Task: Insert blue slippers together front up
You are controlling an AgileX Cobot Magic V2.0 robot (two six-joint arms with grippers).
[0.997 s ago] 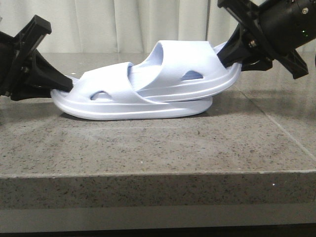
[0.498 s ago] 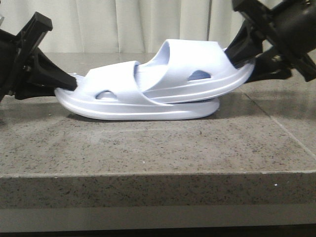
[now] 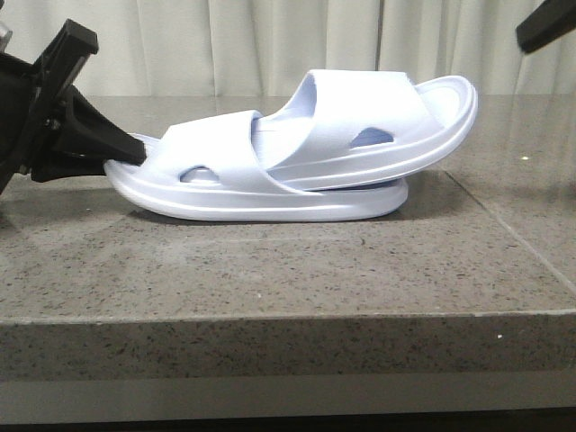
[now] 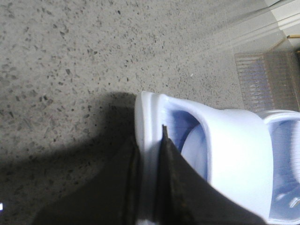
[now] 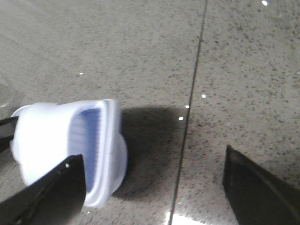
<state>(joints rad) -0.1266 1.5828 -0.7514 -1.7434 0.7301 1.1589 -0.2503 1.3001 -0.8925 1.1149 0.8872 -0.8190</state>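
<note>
Nested blue slippers on the grey speckled stone desk, left hand gripping, right hand clear.

Lower slipper sole-down on desk, near the middle in the front view. Upper slipper pushed under the lower one's strap, its free end tilted up and overhanging to the right. Left hand closed on the left end rim of the lower slipper; left wrist view shows one dark finger inside the rim, the other outside, foam pinched between. Right hand spread wide, holding nothing, raised above the desk and apart from the pair; only a dark corner shows at upper right of the front view. Pale curtain behind the desk.
</note>
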